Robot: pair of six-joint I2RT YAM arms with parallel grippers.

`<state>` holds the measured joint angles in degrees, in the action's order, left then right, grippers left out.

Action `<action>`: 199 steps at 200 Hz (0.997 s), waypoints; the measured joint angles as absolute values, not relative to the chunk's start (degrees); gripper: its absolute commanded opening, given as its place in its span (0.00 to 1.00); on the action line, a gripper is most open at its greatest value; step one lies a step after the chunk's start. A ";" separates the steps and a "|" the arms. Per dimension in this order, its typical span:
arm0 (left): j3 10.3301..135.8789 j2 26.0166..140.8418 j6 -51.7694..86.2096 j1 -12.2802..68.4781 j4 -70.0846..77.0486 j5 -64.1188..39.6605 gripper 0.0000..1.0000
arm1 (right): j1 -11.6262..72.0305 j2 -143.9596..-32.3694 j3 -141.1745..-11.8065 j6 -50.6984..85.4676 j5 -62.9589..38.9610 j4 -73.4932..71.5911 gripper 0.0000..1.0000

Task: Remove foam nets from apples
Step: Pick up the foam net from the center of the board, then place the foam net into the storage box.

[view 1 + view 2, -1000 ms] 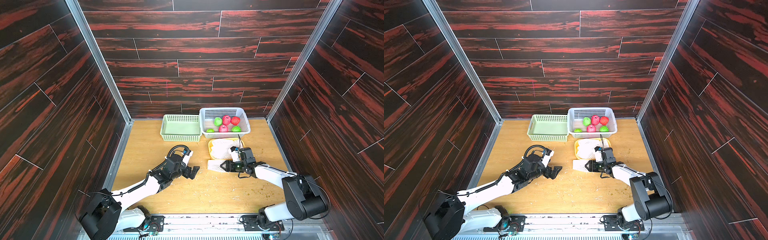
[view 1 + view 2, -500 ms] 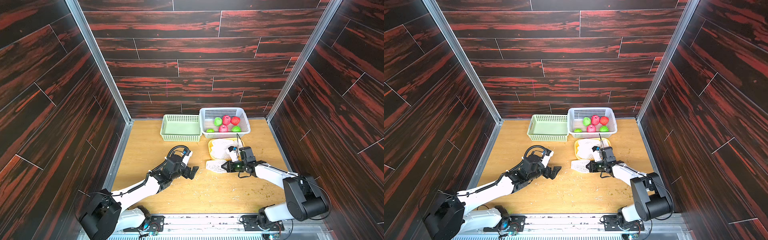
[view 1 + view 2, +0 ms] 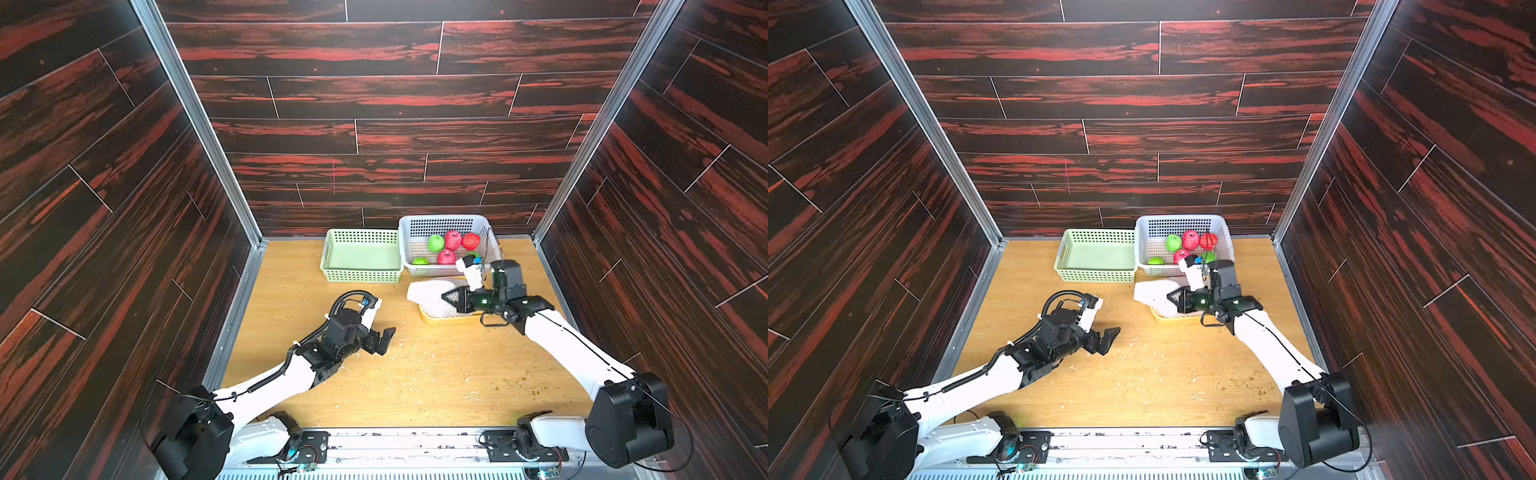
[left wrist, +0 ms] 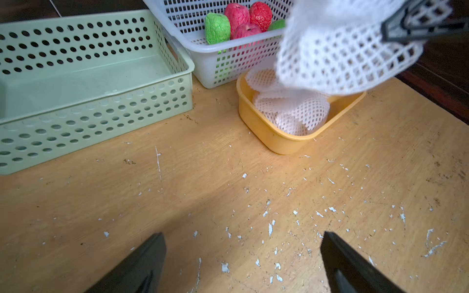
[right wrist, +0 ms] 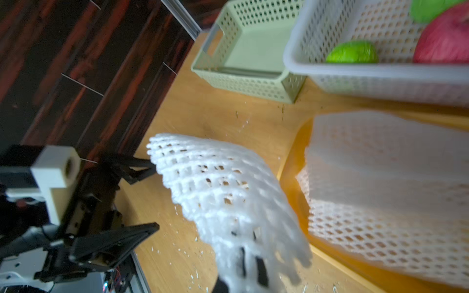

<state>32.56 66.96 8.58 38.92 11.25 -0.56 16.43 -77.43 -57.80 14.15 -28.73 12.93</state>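
My right gripper [image 3: 451, 300] is shut on one edge of a white foam net [image 3: 428, 293], which hangs limp above the near-left part of the yellow tray [image 3: 440, 319]. The right wrist view shows the net [image 5: 223, 187] draped over the fingertips. More foam nets [image 4: 291, 111] lie heaped in the tray. Several red and green apples [image 3: 453, 240] sit bare in the white basket [image 3: 424, 226]. Low over the table's middle, my left gripper [image 3: 384, 340] stands open and holds nothing.
An empty pale green basket [image 3: 359, 276] stands against the left side of the white one, at the back wall. White foam crumbs [image 4: 270, 228] speckle the wooden table. Dark panelled walls close in both sides.
My right gripper has shut on the net that lay on the table and lifted it back toward the yellow tray. The left arm has hardly moved.
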 measured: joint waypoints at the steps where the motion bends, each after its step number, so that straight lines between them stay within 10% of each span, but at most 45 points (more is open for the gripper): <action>1: 32.56 66.94 8.58 38.92 11.22 -0.54 1.00 | 16.29 -77.56 -58.02 14.13 -28.77 12.99 0.00; 123: 31.03 64.16 8.58 38.92 11.57 4.08 1.00 | 3.73 -92.01 -64.38 14.63 -25.65 22.17 0.07; 162: 31.00 64.53 8.58 38.92 12.05 4.12 1.00 | 2.48 -94.63 -64.84 16.12 -21.65 24.67 0.50; 199: 30.94 64.51 8.58 38.92 12.08 4.69 1.00 | 2.17 -94.50 -65.10 16.84 -17.23 25.45 0.64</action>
